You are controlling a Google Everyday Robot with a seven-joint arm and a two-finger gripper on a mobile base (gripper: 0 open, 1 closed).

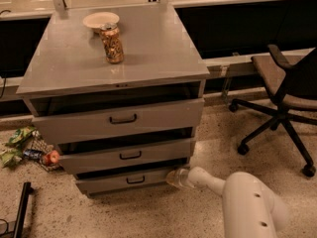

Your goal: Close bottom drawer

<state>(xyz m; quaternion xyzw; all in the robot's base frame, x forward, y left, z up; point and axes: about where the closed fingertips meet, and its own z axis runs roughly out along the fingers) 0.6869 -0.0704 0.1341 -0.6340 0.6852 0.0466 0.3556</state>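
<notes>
The bottom drawer (124, 180) is the lowest of three grey cabinet drawers, with a small black pull handle (135, 180). It stands slightly out from the cabinet, with a dark gap above its front panel. My gripper (174, 177) reaches in from the lower right on a white arm (247, 200). It sits low at the right end of the bottom drawer's front, touching or nearly touching it.
The top drawer (121, 119) and middle drawer (126, 155) also stand slightly open. A jar (112, 43) and a bowl (100, 20) stand on the cabinet top. A black office chair (285, 98) is at the right. Litter (25, 148) lies on the floor at left.
</notes>
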